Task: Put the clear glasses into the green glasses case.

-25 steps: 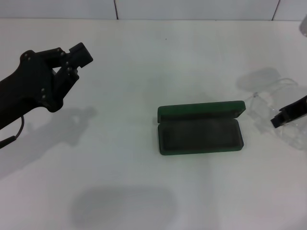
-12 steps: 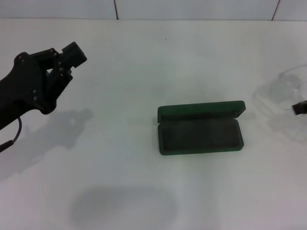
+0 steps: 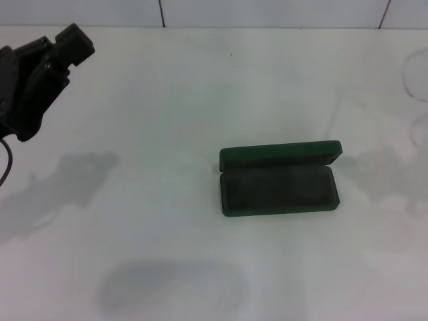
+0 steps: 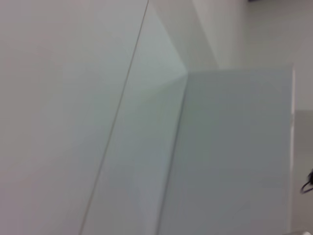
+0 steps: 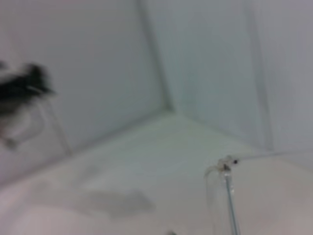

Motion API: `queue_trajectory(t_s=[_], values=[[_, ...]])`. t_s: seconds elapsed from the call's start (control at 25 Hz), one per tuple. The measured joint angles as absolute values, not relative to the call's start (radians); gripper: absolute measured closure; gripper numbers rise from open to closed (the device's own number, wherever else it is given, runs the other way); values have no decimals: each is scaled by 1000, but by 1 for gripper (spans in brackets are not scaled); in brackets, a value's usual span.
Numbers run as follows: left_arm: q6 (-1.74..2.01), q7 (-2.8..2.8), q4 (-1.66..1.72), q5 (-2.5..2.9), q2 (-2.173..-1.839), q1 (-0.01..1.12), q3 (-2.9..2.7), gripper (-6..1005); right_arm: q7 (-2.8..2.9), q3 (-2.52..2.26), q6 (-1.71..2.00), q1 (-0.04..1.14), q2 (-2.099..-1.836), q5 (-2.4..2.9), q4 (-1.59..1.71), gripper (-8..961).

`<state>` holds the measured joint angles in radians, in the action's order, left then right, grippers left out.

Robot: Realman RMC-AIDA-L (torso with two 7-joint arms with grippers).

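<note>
Claw of the left arm hangs over the far left of the tabletop; it is nearly shut, and the right claw is out of sight. Well to its right and nearer the robot, the green glasses case lies open, dark lining showing across its tray. Farther right, the clear glasses show faintly, apart from the case.
</note>
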<state>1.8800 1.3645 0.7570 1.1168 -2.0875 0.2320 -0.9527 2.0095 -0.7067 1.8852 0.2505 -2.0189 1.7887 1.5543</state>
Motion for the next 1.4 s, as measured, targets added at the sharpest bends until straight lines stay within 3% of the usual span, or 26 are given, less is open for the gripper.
queue_trajectory(t_s=[0.72,1.4], values=[[1887,1531,871,1084,-2091,284,-1111,945,1722,-1256,1756,306,-2021,1680,1413,869],[1883,1533,865,1089,-2091,295,-1189,945,1519,-1409,1638,311,-2025,1508,1426,886]])
